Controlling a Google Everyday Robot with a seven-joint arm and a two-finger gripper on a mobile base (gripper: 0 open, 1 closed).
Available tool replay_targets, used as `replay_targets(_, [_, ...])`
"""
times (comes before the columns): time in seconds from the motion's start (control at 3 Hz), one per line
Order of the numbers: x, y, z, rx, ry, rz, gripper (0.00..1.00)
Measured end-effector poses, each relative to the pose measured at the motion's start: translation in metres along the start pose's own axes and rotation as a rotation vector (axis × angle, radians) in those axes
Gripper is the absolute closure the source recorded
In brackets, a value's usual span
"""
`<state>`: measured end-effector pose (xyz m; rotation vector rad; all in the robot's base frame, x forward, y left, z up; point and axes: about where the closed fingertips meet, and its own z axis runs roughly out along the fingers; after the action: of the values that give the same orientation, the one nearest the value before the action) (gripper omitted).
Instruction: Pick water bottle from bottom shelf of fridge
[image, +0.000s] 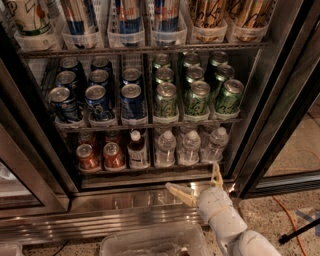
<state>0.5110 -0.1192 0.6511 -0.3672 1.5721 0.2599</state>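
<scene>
The fridge (280, 100) stands open in front of me. On its bottom shelf (150, 168) three clear water bottles with white caps stand in a row: left (165, 149), middle (190, 148), right (216, 144). A dark brown white-capped bottle (136, 150) and two red cans (100, 156) stand to their left. My gripper (197, 182) is open and empty, fingers spread, just outside the shelf's steel ledge, below and in front of the middle and right bottles, not touching them.
Blue cans (100, 100) and green cans (197, 95) fill the rack above. Tall cans and cups sit on the top rack (140, 49). A clear plastic bin (155, 242) lies on the floor by my arm. An orange cable (295, 220) runs across the floor at right.
</scene>
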Motion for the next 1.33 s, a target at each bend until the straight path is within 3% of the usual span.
replay_targets(1.0, [0.046,-0.020,0.028,0.076,-0.044,0.055,0.00])
replay_targets(1.33, [0.046,-0.021,0.028,0.076,-0.044,0.056,0.00])
